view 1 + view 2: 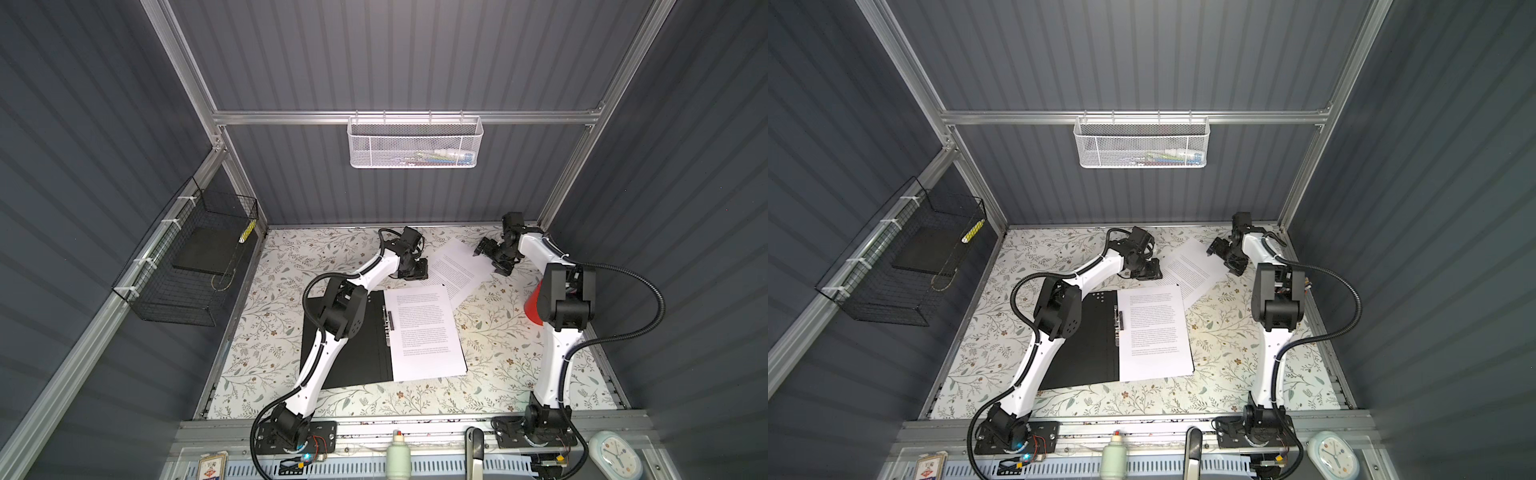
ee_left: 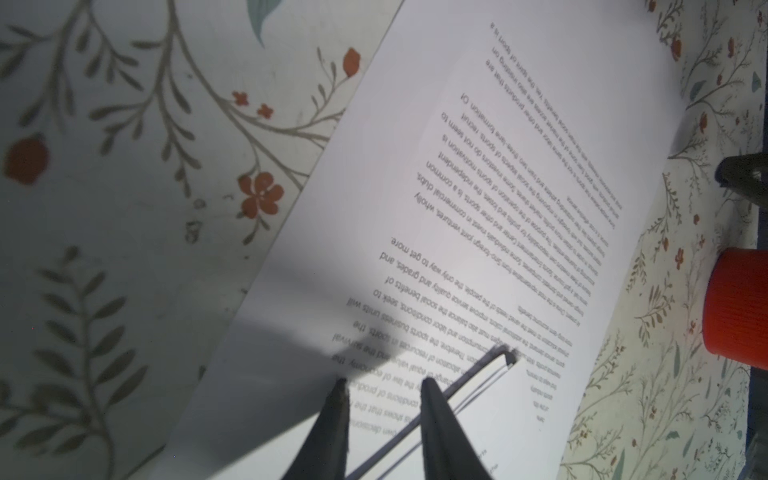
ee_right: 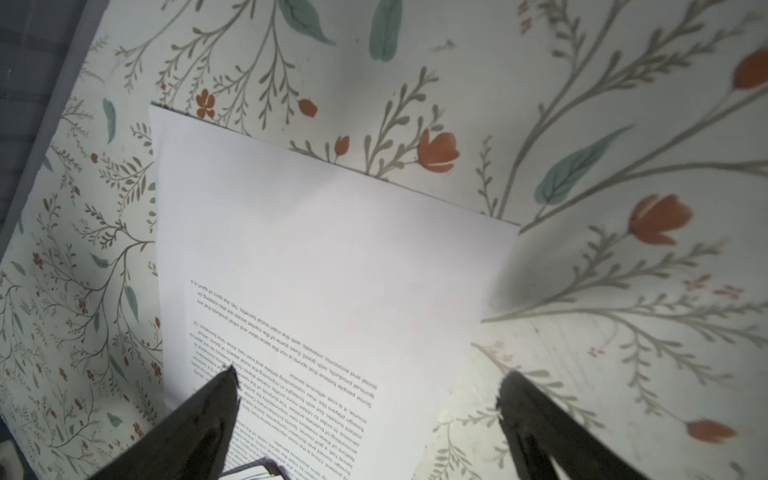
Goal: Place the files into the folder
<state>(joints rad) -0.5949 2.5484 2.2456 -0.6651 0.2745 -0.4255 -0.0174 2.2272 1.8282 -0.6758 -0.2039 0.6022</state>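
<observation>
Twin robot arms, the left arm [image 1: 320, 365] and right arm [image 1: 555, 365], wear screw-dotted white shells between boxy black joint housings [image 1: 345, 311]; black corrugated cable [image 1: 661, 307] runs alongside each, strapped by white ties, from black base plates [image 1: 326, 434] at the near edge; dark tapered fingers [image 2: 440, 428] tip the left pincer [image 2: 384, 386]

I see the floral-cloth table [image 1: 490, 332] carrying three things: the folder [image 1: 365, 353] lying open, black inside up, from centre toward 8 o'clock; one loose printed sheet [image 1: 457, 266] askew near 1 o'clock; a red ribbed object [image 1: 532, 307] at 3 o'clock.
</observation>
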